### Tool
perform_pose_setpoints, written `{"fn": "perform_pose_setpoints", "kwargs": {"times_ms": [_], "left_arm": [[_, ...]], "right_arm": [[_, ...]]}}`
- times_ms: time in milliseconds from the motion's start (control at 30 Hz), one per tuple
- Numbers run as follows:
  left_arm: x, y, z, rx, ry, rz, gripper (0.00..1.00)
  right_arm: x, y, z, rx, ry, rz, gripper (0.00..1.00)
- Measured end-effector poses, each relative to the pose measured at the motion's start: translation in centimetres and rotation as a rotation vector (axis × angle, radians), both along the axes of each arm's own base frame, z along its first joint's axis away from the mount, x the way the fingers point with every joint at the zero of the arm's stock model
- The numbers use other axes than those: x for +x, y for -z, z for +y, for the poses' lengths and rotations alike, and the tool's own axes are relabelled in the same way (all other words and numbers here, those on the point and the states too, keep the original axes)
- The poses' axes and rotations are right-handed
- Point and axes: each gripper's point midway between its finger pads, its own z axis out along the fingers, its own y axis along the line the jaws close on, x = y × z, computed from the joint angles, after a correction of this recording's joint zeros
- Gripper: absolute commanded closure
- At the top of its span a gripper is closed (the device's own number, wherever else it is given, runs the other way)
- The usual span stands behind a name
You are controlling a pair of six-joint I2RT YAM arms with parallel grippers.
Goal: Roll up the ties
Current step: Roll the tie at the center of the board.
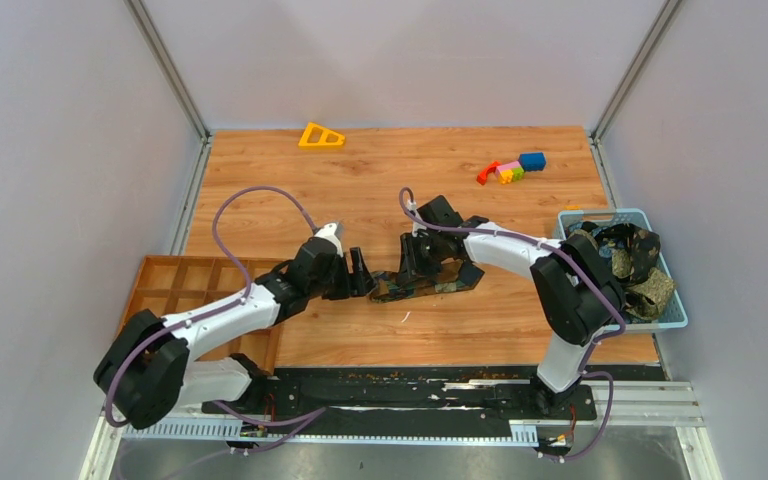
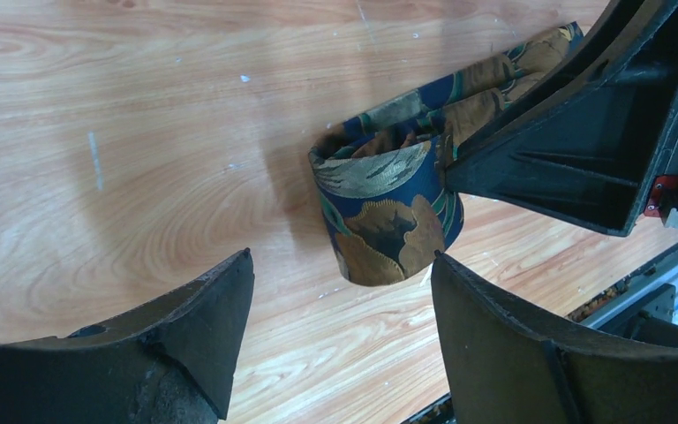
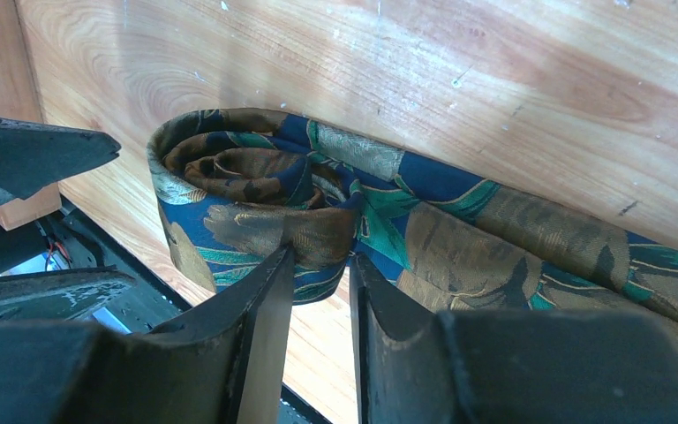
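One tie [image 1: 438, 284] lies across the middle of the table, its left end wound into a loose roll [image 2: 387, 208] standing on edge. The fabric is dark blue with gold, brown and teal leaf shapes. My left gripper [image 1: 360, 272] sits just left of the roll, open, with nothing between its fingers. In the left wrist view the roll stands a little beyond the left gripper [image 2: 342, 254]. My right gripper [image 3: 320, 253] is closing on the roll's outer layer [image 3: 238, 177]. The unrolled length [image 3: 530, 238] trails away to the right.
A blue basket [image 1: 605, 214] at the right edge holds more ties [image 1: 630, 262] in a heap. A wooden compartment tray [image 1: 195, 285] lies under the left arm. A yellow triangle [image 1: 321, 136] and coloured toy blocks [image 1: 510, 168] sit at the far edge.
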Motion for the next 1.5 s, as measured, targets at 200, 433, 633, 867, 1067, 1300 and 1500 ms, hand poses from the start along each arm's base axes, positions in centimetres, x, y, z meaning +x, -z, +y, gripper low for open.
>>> {"fn": "perform_pose_setpoints", "kwargs": {"times_ms": [200,433,633,867,1067,1300,1500], "left_arm": [[0.4,0.8,-1.3,-0.034,0.024,0.013,0.22],[0.5,1.5,-2.3,-0.072,0.038,0.035,0.27],[0.4,2.6,-3.2,-0.110,0.044,0.068,0.32],[0.6,3.4,-4.4,-0.163,0.053,0.097,0.38],[0.9,3.8,-5.1,-0.196,0.054,0.107,0.43],[1.2,4.0,-5.5,-0.214,0.053,0.107,0.51],[1.2,3.9,-5.6,-0.210,0.052,0.119,0.54]], "right_arm": [[0.0,0.1,-0.1,-0.007,-0.001,-0.002,0.71],[0.0,0.2,-0.1,-0.008,-0.004,-0.002,0.71],[0.0,0.6,-0.1,-0.013,-0.005,0.006,0.71],[0.0,0.6,-0.2,-0.016,-0.005,0.003,0.72],[0.3,0.7,-0.5,-0.024,0.003,-0.004,0.73],[0.5,0.7,-0.8,-0.033,0.004,-0.011,0.72],[0.8,-0.1,-0.7,-0.035,-0.003,-0.015,0.67]]}}
